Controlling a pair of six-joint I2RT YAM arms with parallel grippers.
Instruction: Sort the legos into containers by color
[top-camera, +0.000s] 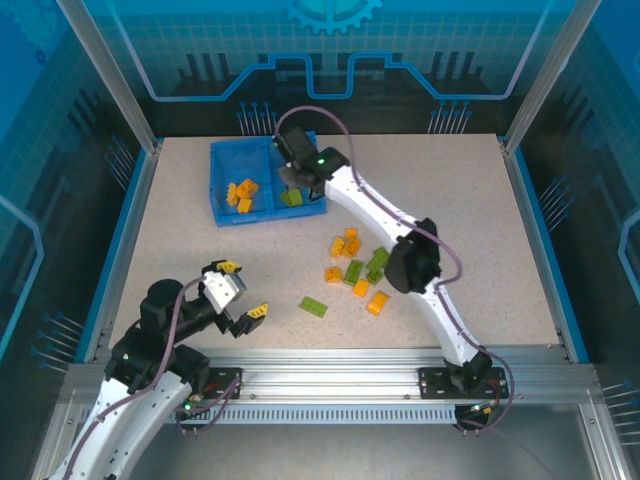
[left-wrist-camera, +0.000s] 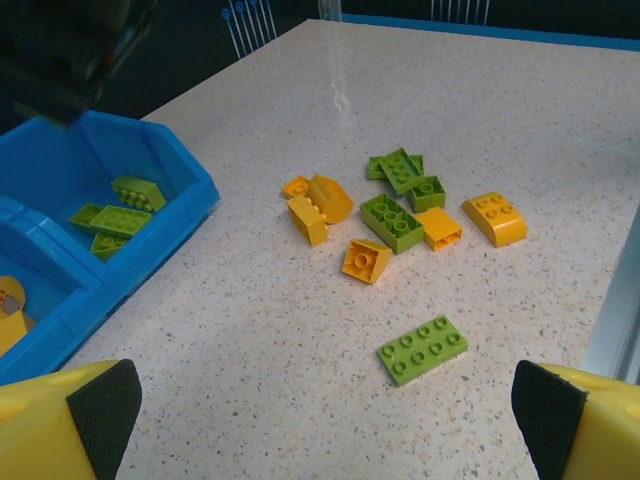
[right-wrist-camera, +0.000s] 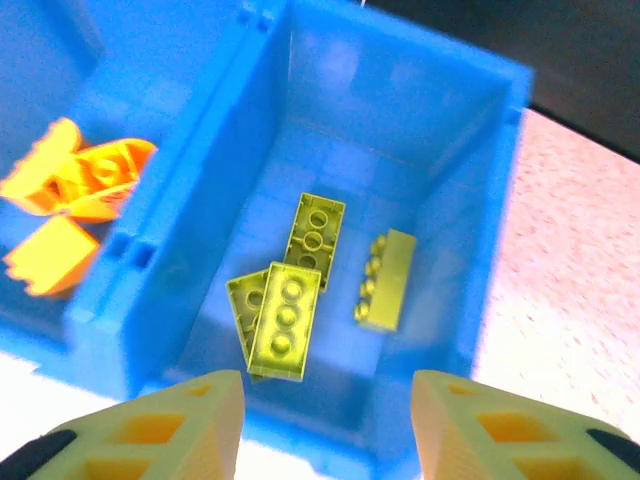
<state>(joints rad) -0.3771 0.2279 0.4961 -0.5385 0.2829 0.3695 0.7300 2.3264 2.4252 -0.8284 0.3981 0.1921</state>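
The blue tray (top-camera: 222, 165) stands at the back left of the table. Its left compartment holds orange legos (top-camera: 241, 194) and its right one holds several green legos (top-camera: 291, 197). My right gripper (top-camera: 298, 176) hovers over the right compartment. In the right wrist view it (right-wrist-camera: 325, 425) is open and empty above the green legos (right-wrist-camera: 288, 318), with the orange legos (right-wrist-camera: 80, 185) beyond the divider (right-wrist-camera: 180, 235). A loose pile of orange and green legos (top-camera: 355, 265) lies mid-table. My left gripper (top-camera: 244, 290) is open and empty, with a flat green lego (left-wrist-camera: 422, 349) just ahead.
In the left wrist view the pile (left-wrist-camera: 400, 210) lies beyond the flat green lego, and the tray (left-wrist-camera: 150, 215) sits at the left. The right arm's elbow (top-camera: 412, 262) hangs beside the pile. An aluminium rail (top-camera: 350, 365) runs along the near edge.
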